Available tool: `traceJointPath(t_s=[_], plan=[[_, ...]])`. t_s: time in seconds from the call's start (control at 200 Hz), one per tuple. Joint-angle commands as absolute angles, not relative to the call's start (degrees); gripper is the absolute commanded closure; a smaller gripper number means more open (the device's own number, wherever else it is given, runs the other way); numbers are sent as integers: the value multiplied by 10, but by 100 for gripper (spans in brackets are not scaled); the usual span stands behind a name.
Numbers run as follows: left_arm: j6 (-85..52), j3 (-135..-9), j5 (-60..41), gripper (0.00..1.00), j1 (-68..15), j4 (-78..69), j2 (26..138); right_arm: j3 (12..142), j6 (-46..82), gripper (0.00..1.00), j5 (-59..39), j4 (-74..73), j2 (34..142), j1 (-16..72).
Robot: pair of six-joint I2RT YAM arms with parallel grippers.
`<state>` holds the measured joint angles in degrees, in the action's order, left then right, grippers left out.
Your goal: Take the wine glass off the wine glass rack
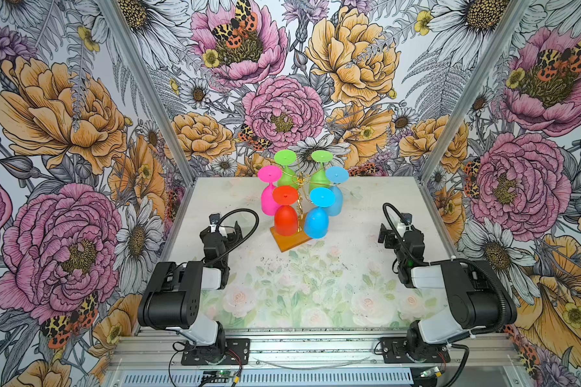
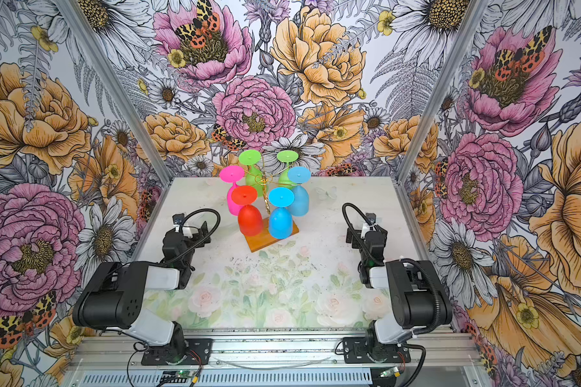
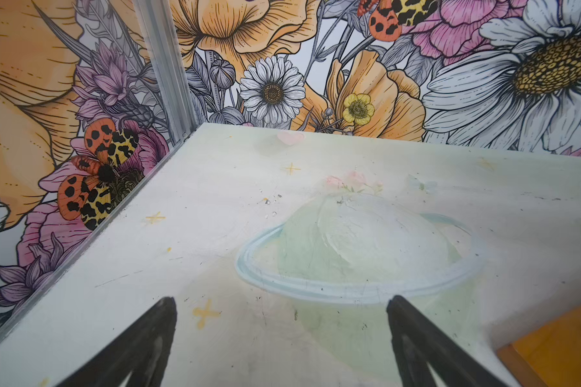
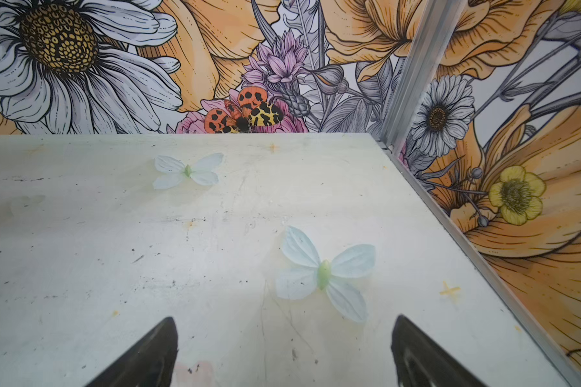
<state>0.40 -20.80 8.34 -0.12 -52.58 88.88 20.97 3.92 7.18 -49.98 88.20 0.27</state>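
Starting at the near edge, we've got both arms parked low on the table (image 1: 316, 284), one on each side, and neither is carrying anything. The left gripper (image 3: 280, 300) has its jaws spread wide over bare tabletop in its wrist view. The right gripper (image 4: 284, 320) is the same deal, wide apart with only painted butterflies underneath. Neither one touches a glass or the stand. A bit further back, between the two arms and closer to the left one, the wine glass rack (image 1: 300, 201) stands upright on the table, and a corner of its wooden base (image 3: 557, 345) pokes into the left wrist view. That base sits skewed, long side running roughly left to right with the right end turned further away from us. The twisted gold post goes straight up from it, so the rack's long axis is vertical. We count six glasses hanging off the curled arms, all upside down: feet on top, stems vertical, bowls opening toward the table. Nearest us are the red glass (image 1: 285, 219) and the blue glass (image 1: 316, 221), side by side with their bowls low over the base, though we can't tell if they touch it. Behind those hang the pink glass (image 1: 269, 201) on the left and the light blue glass (image 1: 335, 201) on the right. Furthest back are the two green glasses (image 1: 284, 177), close to the flowery wallpaper (image 1: 282, 110).
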Motion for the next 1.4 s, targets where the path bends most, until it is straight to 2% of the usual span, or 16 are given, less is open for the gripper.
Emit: traceJointPath(t_s=[0.0, 0.711, 0.886, 1.001, 1.141, 1.196, 1.291, 1.396], plan=[[-1, -215, 76, 1, 2, -541, 888, 222, 36, 1, 62, -505, 881, 0], [-7, -211, 54, 1, 13, -547, 888, 227, 45, 0, 54, -496, 881, -9], [-7, -210, 54, 1, 14, -550, 887, 226, 57, 1, 85, -488, 866, -9], [-12, -214, 70, 1, 13, -515, 854, 256, 64, 3, 112, -379, 800, -8], [-9, -241, 116, 1, -4, -390, 766, 308, 93, 4, 126, -238, 723, -9], [-11, -249, 140, 1, -13, -354, 736, 341, 118, 1, 123, -159, 702, -7], [-16, -268, 165, 1, -30, -278, 681, 407, 166, 1, 95, -15, 684, -7], [-19, -283, 190, 1, -56, -196, 612, 451, 210, 1, 36, 81, 651, -6]])
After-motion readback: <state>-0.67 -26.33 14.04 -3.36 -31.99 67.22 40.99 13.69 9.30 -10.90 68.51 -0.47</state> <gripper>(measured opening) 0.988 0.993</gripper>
